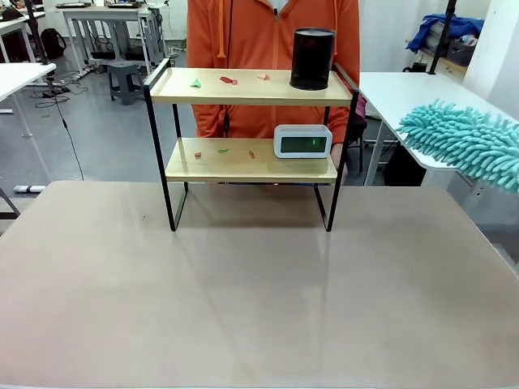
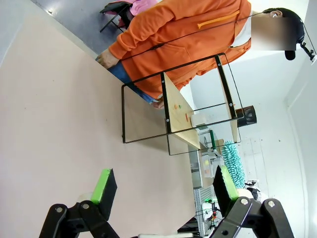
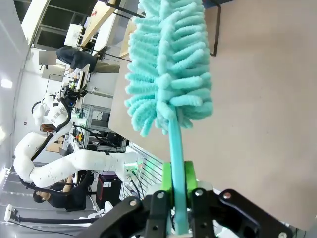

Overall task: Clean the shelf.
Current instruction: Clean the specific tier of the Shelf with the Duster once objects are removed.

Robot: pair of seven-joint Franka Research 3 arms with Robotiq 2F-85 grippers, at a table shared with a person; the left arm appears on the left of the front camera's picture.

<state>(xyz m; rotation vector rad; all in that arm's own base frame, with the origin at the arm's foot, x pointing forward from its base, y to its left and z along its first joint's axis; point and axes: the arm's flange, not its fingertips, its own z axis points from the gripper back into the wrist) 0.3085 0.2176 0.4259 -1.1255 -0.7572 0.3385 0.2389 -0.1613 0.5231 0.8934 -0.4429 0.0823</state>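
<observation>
While the right jaws clamp the handle of the teal duster (image 3: 168, 64), the left jaws stand wide with nothing between them. Well ahead of those, the shelf (image 2: 171, 91) stands on the counter (image 1: 243, 292) (black cylinder (image 1: 312, 58), white clock (image 1: 302, 141), coloured scraps (image 1: 228, 79) on its boards).

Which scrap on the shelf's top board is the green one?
The leftmost scrap on the shelf's top board; the red scrap and pinkish scrap lie to its right, toward the black cylinder.
</observation>
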